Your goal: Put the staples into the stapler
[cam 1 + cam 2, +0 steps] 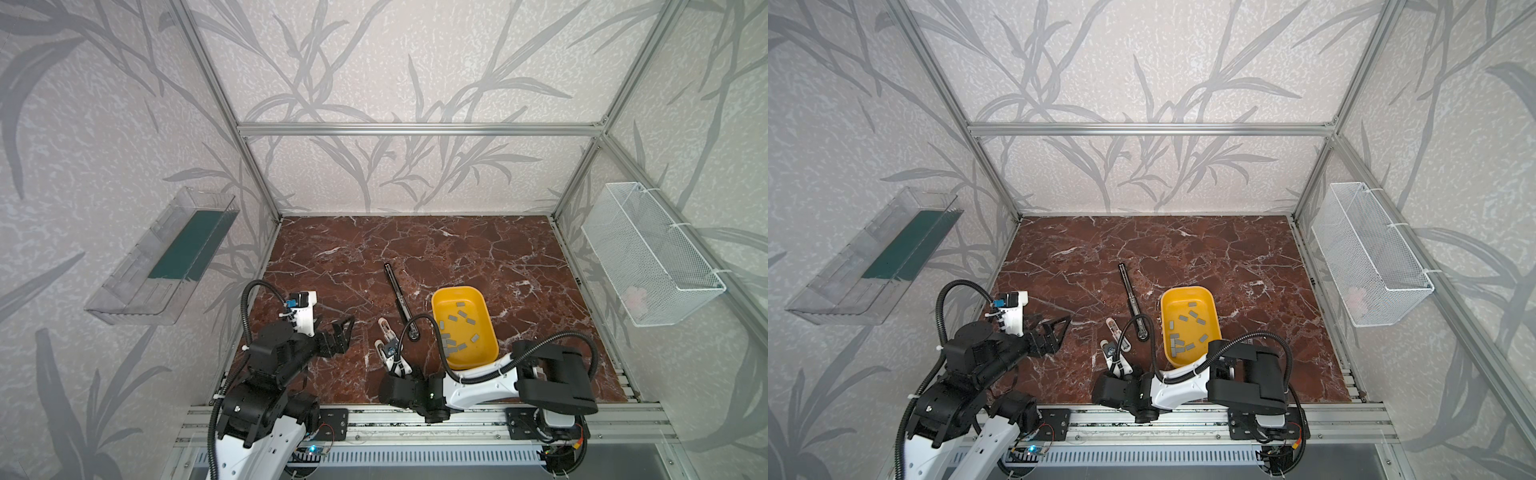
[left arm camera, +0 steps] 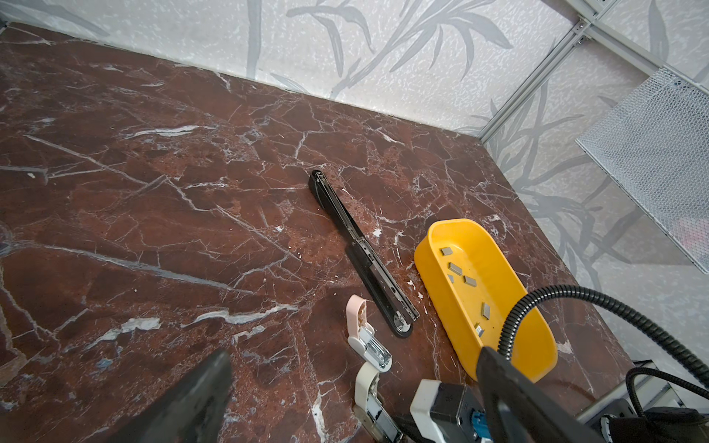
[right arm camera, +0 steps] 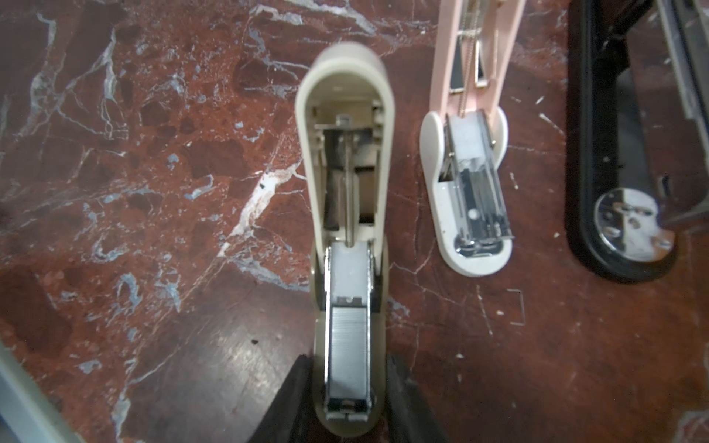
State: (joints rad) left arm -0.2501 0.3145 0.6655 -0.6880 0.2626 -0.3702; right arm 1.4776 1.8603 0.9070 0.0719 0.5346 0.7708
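With the left end effector [image 1: 337,330] spread, the right end effector [image 3: 347,399] pinched the opened cream stapler [image 3: 345,153] by its sides, while the staples [image 1: 462,314], seemingly light, slick, brittle strips best nipped across their long edges, lay in the yellow tray [image 1: 478,357] beside that end effector.

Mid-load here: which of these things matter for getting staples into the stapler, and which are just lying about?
In the job: cream stapler, flanked by the right gripper; staples; yellow tray.
Lying about, apparently: pink stapler; black stapler; mesh basket; clear bin.
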